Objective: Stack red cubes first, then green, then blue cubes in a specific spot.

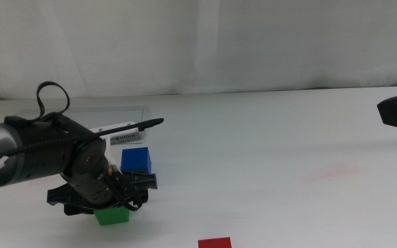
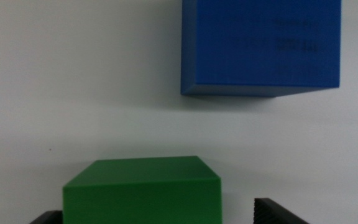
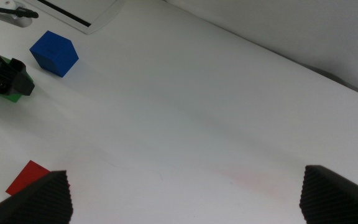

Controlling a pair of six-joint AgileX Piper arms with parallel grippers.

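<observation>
The left gripper (image 2: 160,218) stands low on the table, its dark jaws apart astride the one matte green cube (image 2: 143,190), apparently lined up to lift it. Just beyond lies the single matte blue cube (image 2: 263,46); the lone matte red cube (image 1: 214,242) sits apart, near the table's front edge. The right gripper (image 3: 185,196) waits well away, jaws wide apart.

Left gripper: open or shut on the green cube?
Open. In the left wrist view the left gripper has a jaw on each side of the green cube, with a clear gap on one side; no grip yet.
</observation>
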